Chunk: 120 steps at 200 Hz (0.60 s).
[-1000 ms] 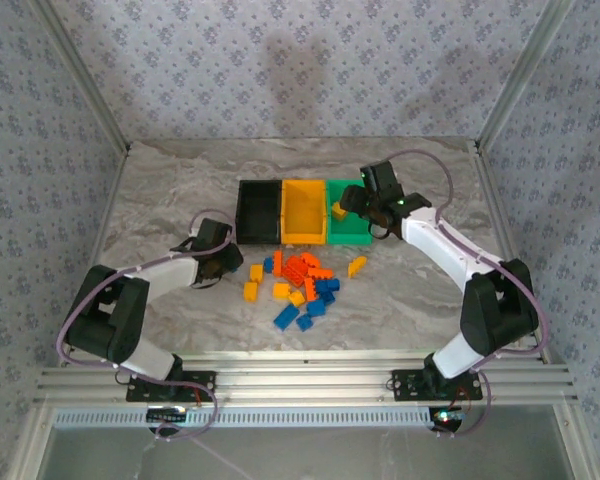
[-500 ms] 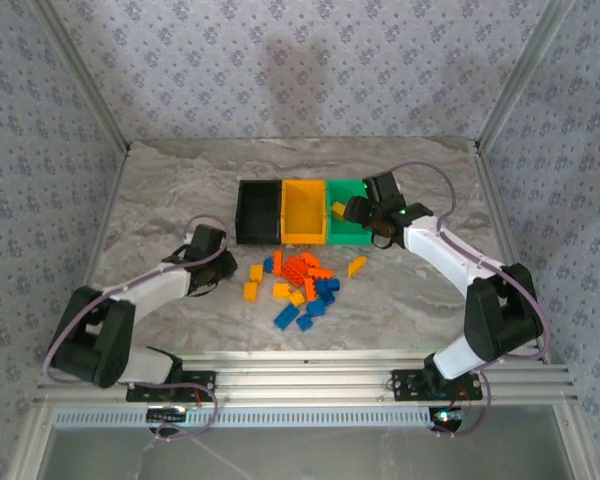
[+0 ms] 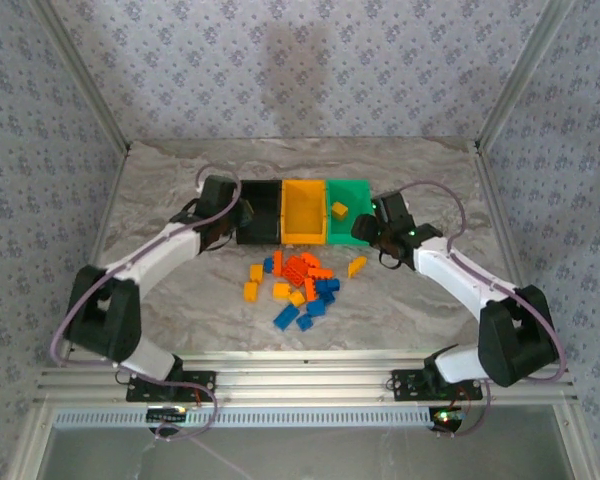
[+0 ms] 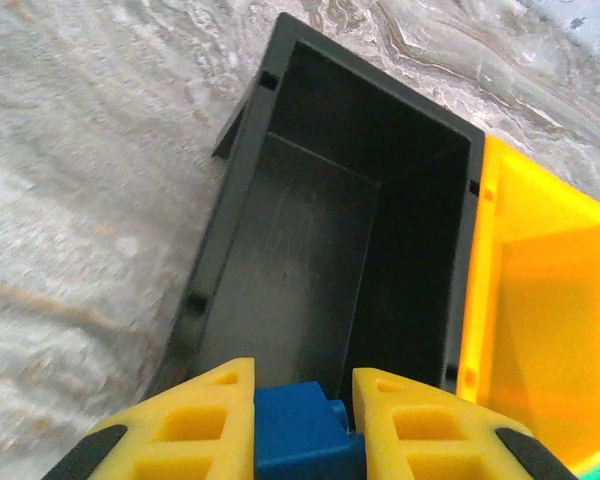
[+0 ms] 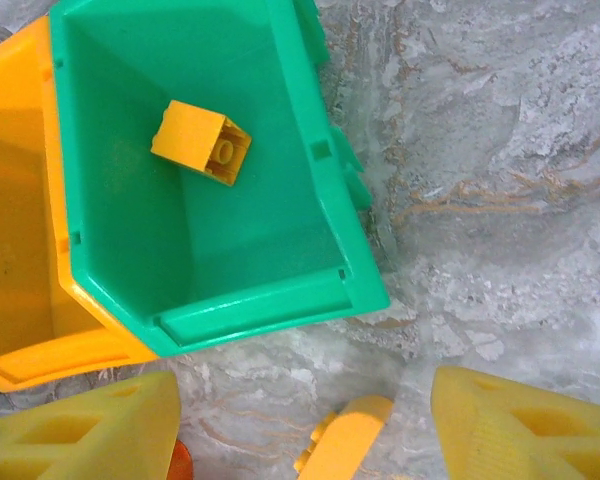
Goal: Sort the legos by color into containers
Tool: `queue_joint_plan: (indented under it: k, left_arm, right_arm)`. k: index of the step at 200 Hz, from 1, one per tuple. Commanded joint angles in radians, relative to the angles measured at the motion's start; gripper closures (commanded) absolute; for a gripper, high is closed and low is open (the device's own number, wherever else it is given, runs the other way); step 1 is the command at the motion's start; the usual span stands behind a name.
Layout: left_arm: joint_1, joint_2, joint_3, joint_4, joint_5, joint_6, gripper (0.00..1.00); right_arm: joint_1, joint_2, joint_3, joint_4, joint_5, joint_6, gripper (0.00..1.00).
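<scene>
Here, pinched a small blue plastic brick [image 4: 298, 432] in left gripper [image 4: 300, 400] over black plastic bin [image 4: 310, 250] for dropping, with right gripper [image 5: 308, 398] spread.

The top external camera looks down from high above the near edge of the marble table [image 3: 430, 170], far enough back to take in its whole top. The left wrist camera hangs close over the black bin [image 4: 310, 250], looking steeply down into it, and the right wrist camera sits as near above the green bin [image 5: 210, 230]. All three views share the yellow-orange bin [image 3: 303, 215] between those two.
</scene>
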Motion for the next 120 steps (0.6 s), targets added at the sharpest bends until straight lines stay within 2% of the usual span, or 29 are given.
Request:
queue_joint_plan:
  k: [1,27,42,83,120]
  left_arm:
    - [-0.011,0.114,0.11,-0.019,-0.039,0.048,0.82]
    - [-0.014,0.218,0.195,-0.026,-0.039,0.045,0.82]
    - [-0.024,0.251,0.221,-0.037,-0.057,0.046,0.78]
    - [-0.041,0.244,0.228,-0.03,-0.053,0.028,0.37]
    - [-0.077,0.112,0.165,0.005,-0.019,0.018,0.24]
  right_arm:
    - [0.002,-0.056,-0.025,-0.017,-0.004,0.017,0.3]
    - [0.002,-0.09,-0.054,-0.021,-0.007,0.021,0.3]
    - [0.001,-0.105,-0.068,-0.024,-0.011,0.023,0.3]
    - [0.003,-0.14,-0.097,-0.02,-0.045,0.027,0.28]
    - [0.041,-0.142,-0.106,-0.034,-0.093,0.008,0.27]
